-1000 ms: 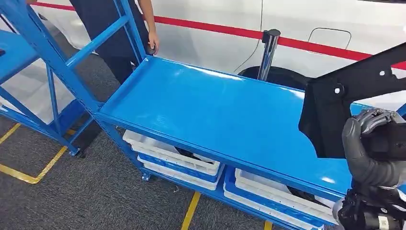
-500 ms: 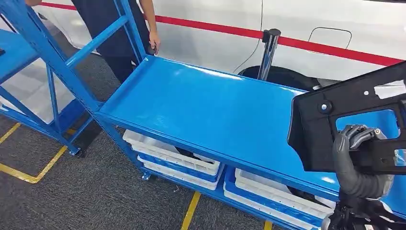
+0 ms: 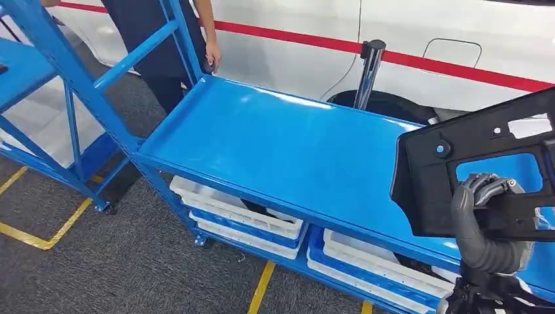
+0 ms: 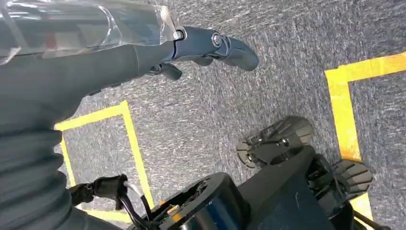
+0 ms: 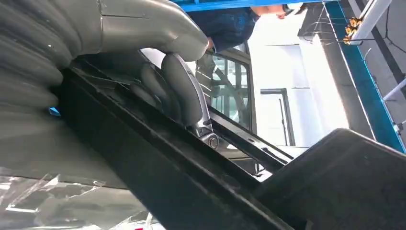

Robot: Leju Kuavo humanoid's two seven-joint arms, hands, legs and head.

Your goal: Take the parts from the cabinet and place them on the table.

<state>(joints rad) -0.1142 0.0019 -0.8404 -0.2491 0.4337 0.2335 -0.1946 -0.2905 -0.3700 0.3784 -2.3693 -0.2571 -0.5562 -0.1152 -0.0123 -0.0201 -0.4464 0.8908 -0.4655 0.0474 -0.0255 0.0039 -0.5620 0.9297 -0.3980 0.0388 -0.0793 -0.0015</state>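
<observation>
As the black part (image 3: 458, 176) comes lower over the blue worktop (image 3: 288, 150), placing looks near.
Right robot hand (image 3: 487, 226) grips it above the worktop's right end; left robot hand (image 4: 210, 48) hangs empty, fingers loosely apart.

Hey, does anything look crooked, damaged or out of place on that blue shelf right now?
Nothing stands out. The blue shelf looks bare and undamaged, and the right hand holds the black part tilted above its right end.
</observation>
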